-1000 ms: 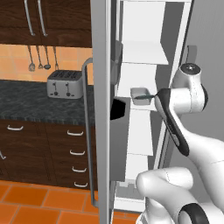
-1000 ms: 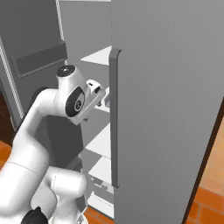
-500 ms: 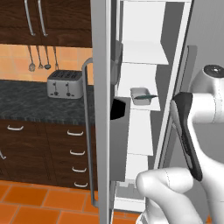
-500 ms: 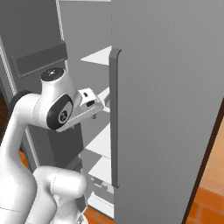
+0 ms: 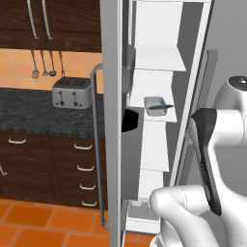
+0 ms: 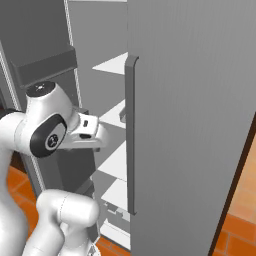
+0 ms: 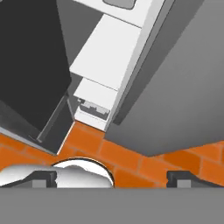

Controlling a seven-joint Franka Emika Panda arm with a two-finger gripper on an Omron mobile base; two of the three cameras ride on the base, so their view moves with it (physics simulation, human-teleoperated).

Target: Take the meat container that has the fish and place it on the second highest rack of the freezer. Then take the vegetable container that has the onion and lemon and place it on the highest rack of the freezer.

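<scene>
Meat container with the fish sits on a freezer rack, second from top as far as I can judge, so step one looks done. End effector is wide open, empty, pointing at the orange floor. Next you need the vegetable container, which isn't in view.

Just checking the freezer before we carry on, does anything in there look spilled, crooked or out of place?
Only the fish stands out, poking over the container's rim. The meat container sits flat on a freezer rack with the fish lying in it; nothing has spilled.
</scene>
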